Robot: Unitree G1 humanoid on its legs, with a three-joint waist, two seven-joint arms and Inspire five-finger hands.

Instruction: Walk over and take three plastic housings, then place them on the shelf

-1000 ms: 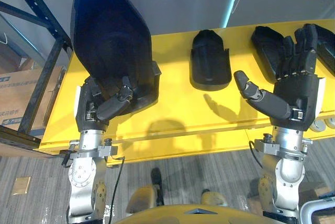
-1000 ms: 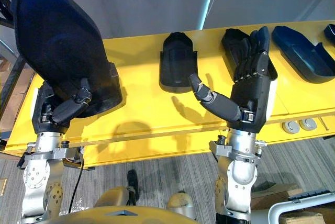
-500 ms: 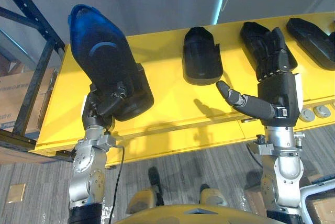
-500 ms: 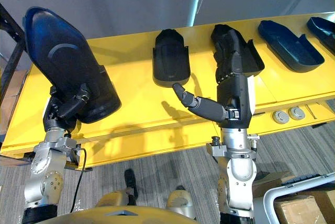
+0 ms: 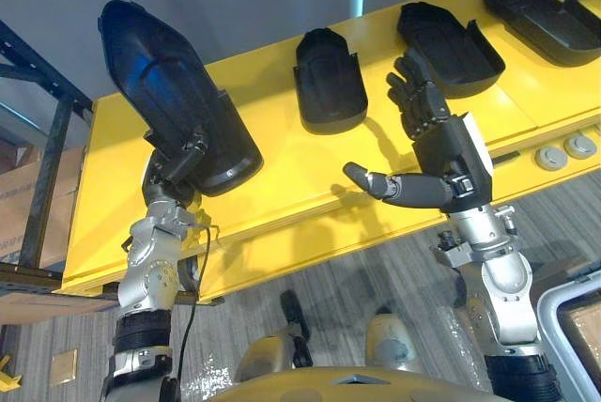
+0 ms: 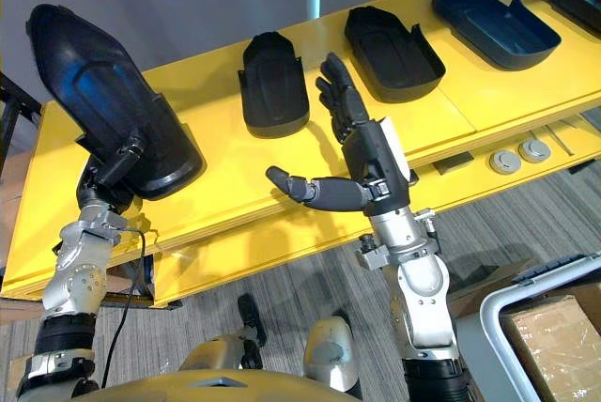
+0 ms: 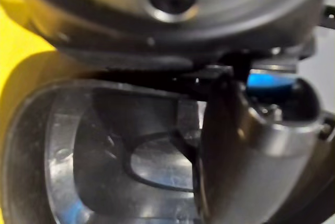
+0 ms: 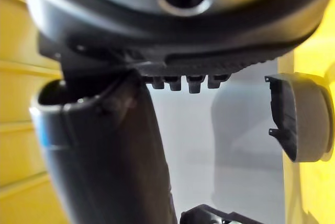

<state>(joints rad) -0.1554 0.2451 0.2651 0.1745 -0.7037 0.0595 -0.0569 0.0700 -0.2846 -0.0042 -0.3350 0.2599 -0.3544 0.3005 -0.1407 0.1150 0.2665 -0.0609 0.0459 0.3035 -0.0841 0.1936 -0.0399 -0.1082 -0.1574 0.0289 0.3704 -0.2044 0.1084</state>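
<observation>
1. Housing in hand: a large black housing [image 5: 164, 83] is raised off the yellow counter [image 5: 282, 172] and tilted. The left robot hand [image 5: 169, 179] is clamped on its lower end, thumb across its hollow face.
2. The right robot hand [image 5: 453, 153] hovers above the counter's near side, fingers straight and apart, thumb out sideways, holding nothing.
3. Lying in a row on the counter are a short housing [image 5: 329, 83], a wider housing [image 5: 449, 45] and a long housing [image 5: 540, 7].
4. A dark shelf frame [image 5: 47, 139] stands beside the counter's left end.
</observation>
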